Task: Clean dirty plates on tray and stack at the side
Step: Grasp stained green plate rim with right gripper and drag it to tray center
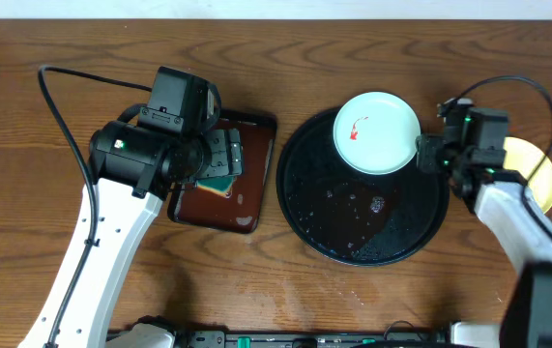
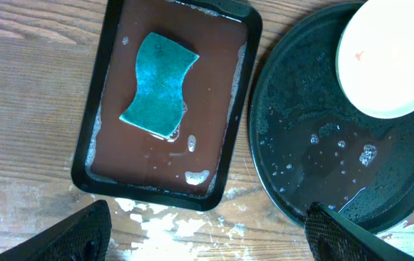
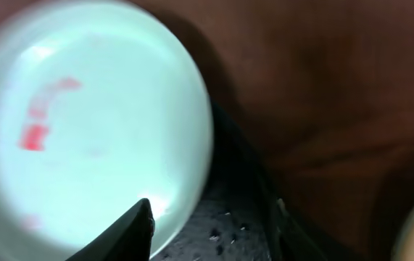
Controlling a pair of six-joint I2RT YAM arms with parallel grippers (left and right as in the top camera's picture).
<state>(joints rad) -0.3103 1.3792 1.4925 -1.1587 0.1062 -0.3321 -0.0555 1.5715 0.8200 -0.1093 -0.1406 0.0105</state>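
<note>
A pale mint plate [image 1: 376, 132] with a red smear is at the far side of the round black tray [image 1: 353, 242], overlapping the tray's rim. My right gripper [image 1: 421, 153] is closing at the plate's right edge. In the right wrist view one finger lies over the plate [image 3: 90, 123], and the gripper [image 3: 185, 225] is closing on its rim. A yellow plate [image 1: 538, 174] lies on the table to the right, partly hidden by my right arm. My left gripper [image 2: 207, 243] is open and empty, above the brown tray. I see no third plate.
A rectangular dark-brown tray [image 1: 246, 208] holds soapy water and a teal sponge [image 1: 216, 181], which also shows in the left wrist view [image 2: 159, 87]. The black tray [image 2: 301, 145] is wet with droplets. Light glares on the wood in front of the brown tray.
</note>
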